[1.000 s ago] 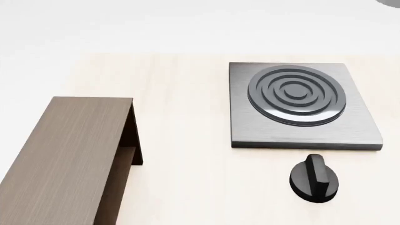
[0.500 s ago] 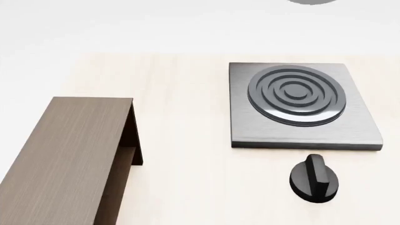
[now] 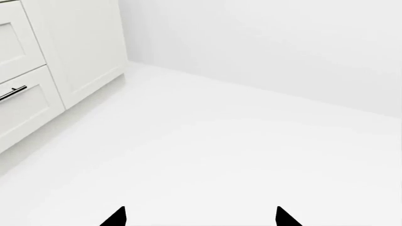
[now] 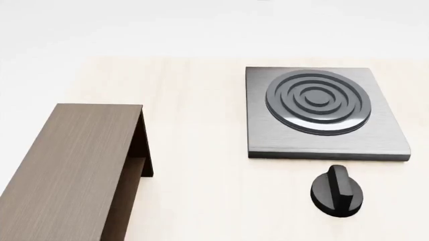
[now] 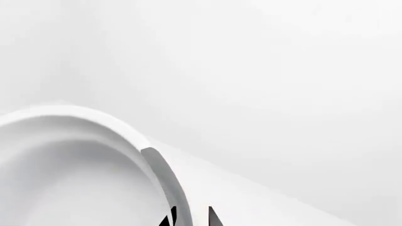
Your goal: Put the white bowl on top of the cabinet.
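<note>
The deep plain white bowl sits right at the right claw, whose two dark tips stand close together astride its thick rim, clamped on it. Only the head view shows the long dark-brown wood-grain cabinet on the pale desk, bowl and claws unseen. The left claw is spread apart, holding nothing.

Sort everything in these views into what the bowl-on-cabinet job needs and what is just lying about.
Needed for the job:
white bowl, its rim between the right gripper's jaws
cabinet, flat top bare

Just lying about:
stove plate
black knob
white drawer unit
left gripper, open, holding nothing
</note>
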